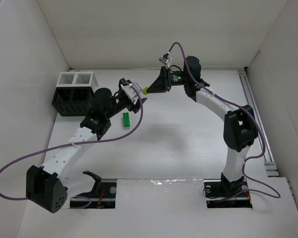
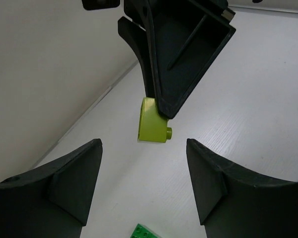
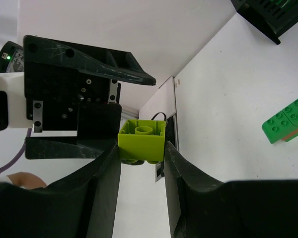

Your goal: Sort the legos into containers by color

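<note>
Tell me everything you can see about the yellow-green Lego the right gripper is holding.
The yellow-green Lego is a small, glossy plastic block with two round studs showing on a face. The right gripper pinches it by two opposite sides, in the air above the white table. The left gripper faces it, open, without touching it.

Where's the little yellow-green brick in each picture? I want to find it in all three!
Top view: the yellow-green brick is in the upper middle, at the tip of the right end effector.
Left wrist view: the brick is in the middle, held under that end effector's tip.
Right wrist view: the brick is in the middle, pinched by that end effector.
Shared landmark: the green brick lying on the table shows in all three.
</note>
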`<state>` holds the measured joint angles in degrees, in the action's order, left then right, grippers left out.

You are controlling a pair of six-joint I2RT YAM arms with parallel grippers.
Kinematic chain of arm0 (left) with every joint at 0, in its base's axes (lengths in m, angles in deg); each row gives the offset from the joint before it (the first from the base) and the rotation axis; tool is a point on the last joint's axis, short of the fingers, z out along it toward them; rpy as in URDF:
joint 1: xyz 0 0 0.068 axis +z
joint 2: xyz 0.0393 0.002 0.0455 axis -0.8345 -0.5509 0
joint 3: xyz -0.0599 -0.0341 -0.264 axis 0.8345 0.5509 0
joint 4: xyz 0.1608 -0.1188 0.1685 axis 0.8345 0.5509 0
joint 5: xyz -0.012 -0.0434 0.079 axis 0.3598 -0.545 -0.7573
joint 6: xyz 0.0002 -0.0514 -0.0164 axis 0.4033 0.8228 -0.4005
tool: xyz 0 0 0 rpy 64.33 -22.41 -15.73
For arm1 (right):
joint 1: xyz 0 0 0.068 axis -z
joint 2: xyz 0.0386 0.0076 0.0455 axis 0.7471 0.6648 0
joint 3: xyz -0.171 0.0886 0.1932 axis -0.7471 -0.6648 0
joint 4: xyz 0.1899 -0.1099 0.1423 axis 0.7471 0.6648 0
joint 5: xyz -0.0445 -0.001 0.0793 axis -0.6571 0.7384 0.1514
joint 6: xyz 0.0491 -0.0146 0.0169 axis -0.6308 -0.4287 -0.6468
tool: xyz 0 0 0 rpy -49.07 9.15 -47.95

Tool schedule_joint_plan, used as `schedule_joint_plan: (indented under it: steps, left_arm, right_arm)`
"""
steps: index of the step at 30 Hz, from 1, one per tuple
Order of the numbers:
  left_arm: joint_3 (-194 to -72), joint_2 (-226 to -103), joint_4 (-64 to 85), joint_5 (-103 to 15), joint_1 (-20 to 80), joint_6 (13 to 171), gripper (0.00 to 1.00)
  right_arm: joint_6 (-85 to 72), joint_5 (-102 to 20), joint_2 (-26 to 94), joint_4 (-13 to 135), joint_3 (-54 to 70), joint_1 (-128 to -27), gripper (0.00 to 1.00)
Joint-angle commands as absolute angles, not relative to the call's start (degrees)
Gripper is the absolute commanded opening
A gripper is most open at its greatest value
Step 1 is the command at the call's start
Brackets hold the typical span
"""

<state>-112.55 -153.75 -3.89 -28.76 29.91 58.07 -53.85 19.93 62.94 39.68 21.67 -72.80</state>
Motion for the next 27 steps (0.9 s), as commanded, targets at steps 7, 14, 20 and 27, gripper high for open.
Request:
schedule_joint_plan:
  steps: [7,14,20,27]
  left_arm:
    - [-115.01,-151.86,-8.65,-25.55,29.5,61.52,0.59]
    - [-115.01,-151.86,-9.26,-25.55,29.5,62.05,0.28]
    - [-114.49,-151.34,-9.88,-26.69,29.5,63.27,0.02]
    - [-114.49,-149.32,-6.46,-31.16,30.11,66.88,0.0]
  right_arm:
    - [-53.21,20.92,62.72,36.46,25.62,-74.79,0.0]
    - [-53.21,21.45,62.72,36.46,25.62,-75.32,0.0]
    - [-53.21,21.45,62.72,36.46,25.62,-75.85,0.12]
    - [-52.15,20.3,59.3,36.46,24.4,-73.22,0.82]
